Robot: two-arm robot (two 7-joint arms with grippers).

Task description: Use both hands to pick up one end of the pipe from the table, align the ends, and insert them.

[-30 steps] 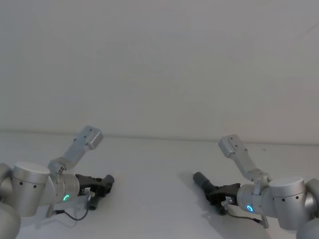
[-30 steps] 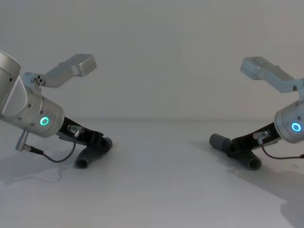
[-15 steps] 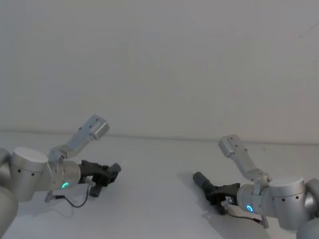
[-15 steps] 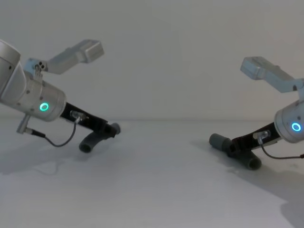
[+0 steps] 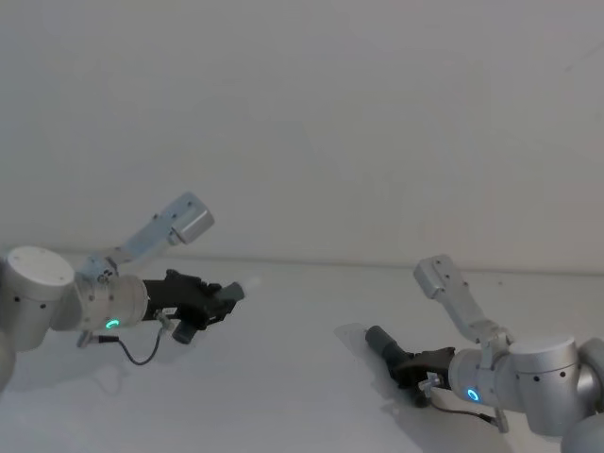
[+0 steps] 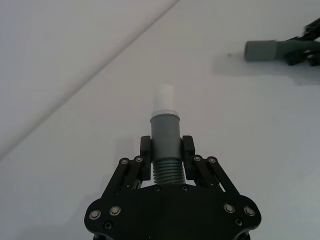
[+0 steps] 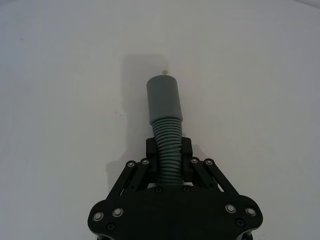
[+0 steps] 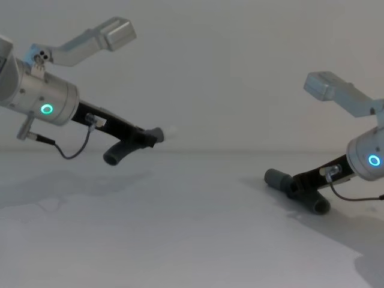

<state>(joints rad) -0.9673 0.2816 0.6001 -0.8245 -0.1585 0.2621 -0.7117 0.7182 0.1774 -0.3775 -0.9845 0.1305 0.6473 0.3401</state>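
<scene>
Left gripper (image 8: 148,137) had lifted the shorter piece (image 8: 116,155) clear of the table (image 8: 192,234); right gripper (image 8: 294,185) clasped the longer piece (image 8: 276,177).

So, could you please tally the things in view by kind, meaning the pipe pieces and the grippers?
Pipe pieces: 2, the white-tipped piece and the collared piece.
Grippers: 2, the left gripper and the right gripper, each with its jaws closed on one piece.
Total: 4.
</scene>
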